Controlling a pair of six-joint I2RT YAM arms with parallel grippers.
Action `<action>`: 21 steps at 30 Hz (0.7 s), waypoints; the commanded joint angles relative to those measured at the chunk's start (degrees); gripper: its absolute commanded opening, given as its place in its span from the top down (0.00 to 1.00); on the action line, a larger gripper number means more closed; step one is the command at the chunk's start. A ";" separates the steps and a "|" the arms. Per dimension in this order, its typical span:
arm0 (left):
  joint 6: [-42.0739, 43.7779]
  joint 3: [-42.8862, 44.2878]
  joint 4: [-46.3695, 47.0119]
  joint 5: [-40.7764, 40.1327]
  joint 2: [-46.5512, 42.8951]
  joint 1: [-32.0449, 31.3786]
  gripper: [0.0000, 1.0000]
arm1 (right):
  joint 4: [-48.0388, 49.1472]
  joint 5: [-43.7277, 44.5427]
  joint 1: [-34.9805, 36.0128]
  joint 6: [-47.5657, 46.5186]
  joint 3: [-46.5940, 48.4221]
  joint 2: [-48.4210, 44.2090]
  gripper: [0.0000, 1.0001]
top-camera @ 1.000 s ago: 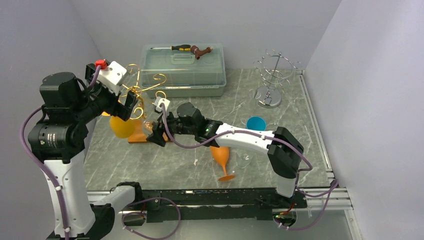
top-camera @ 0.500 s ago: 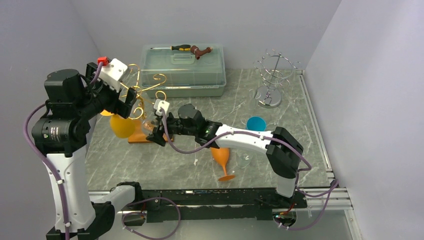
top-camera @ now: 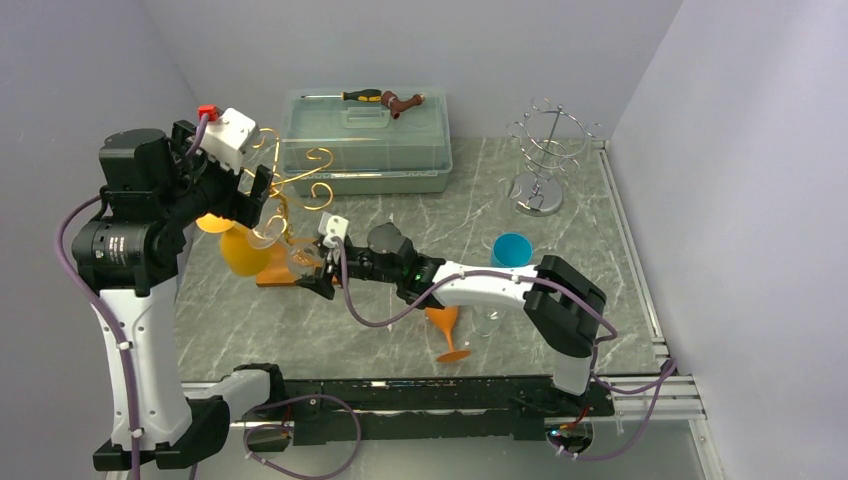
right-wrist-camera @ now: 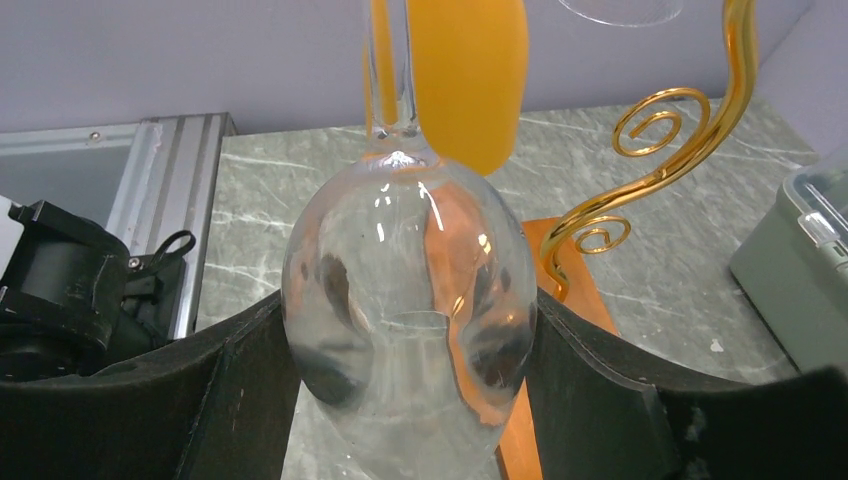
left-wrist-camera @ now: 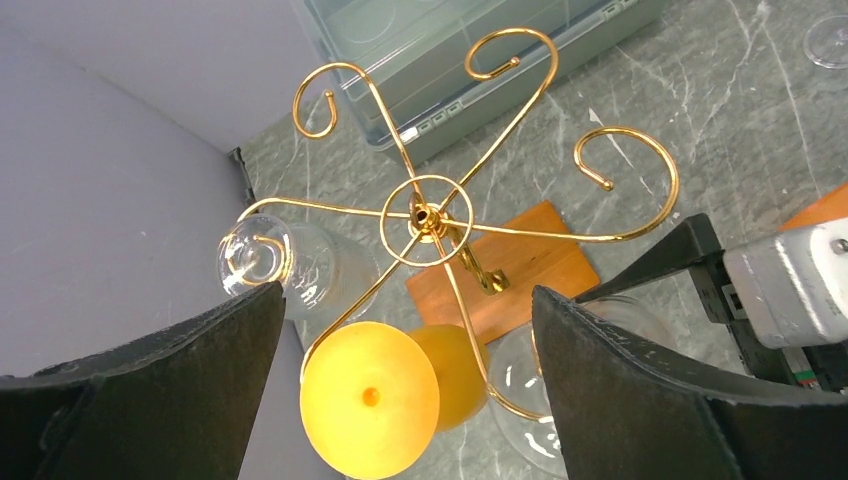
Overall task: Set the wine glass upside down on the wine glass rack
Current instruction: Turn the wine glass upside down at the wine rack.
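Observation:
The wine glass rack (top-camera: pixel 290 185) is a gold wire tree on a wooden base (top-camera: pixel 283 273), at the table's left. A yellow glass (top-camera: pixel 241 250) hangs upside down from one arm, and a clear one (left-wrist-camera: pixel 268 262) hangs further left. My right gripper (right-wrist-camera: pixel 410 400) is shut on the bowl of a clear wine glass (right-wrist-camera: pixel 410 310), held bowl down with its stem pointing up beside the yellow glass (right-wrist-camera: pixel 470 70). One gold curl lies across this glass (left-wrist-camera: pixel 525 395) in the left wrist view. Whether it hangs there I cannot tell. My left gripper (left-wrist-camera: pixel 407 335) is open above the rack, holding nothing.
An orange glass (top-camera: pixel 443 320) lies on the table beside a clear one (top-camera: pixel 487 318), under my right arm. A blue cup (top-camera: pixel 512 247) stands further right. A silver wire rack (top-camera: pixel 540 150) is at the back right. A lidded storage box (top-camera: pixel 365 140) with tools on it sits behind the gold rack.
My left arm has hardly moved over the rack, jaws still wide. My right wrist has hardly moved, still gripping the clear glass by the rack.

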 commanded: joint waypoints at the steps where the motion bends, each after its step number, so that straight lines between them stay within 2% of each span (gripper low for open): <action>1: -1.24 0.70 2.16 -1.76 0.22 -0.14 0.01 | 10.66 0.83 0.13 -0.38 -2.46 -2.00 0.58; 6: -1.53 1.60 1.72 -2.55 1.16 -0.14 0.00 | 14.03 2.87 0.06 2.23 -3.50 -1.61 0.58; 11: -1.26 1.64 1.57 -2.61 1.36 -0.14 0.00 | 14.24 4.13 -0.03 3.38 -3.43 -0.44 0.42; 13: -1.26 1.35 1.74 -2.46 1.29 -0.14 0.01 | 13.66 4.16 -0.03 3.38 -3.30 0.05 0.31; 14: -1.26 1.12 1.88 -2.36 1.23 -0.14 0.00 | 13.54 4.14 -0.03 4.12 -3.24 0.24 0.05; 15: -1.26 0.84 2.08 -2.35 1.12 -0.14 0.01 | 13.52 4.31 -0.03 4.96 -3.15 0.40 0.01; 21: -1.04 -0.95 2.35 -2.69 1.07 -0.14 0.00 | 13.15 4.90 -0.02 5.31 -3.48 -0.24 0.00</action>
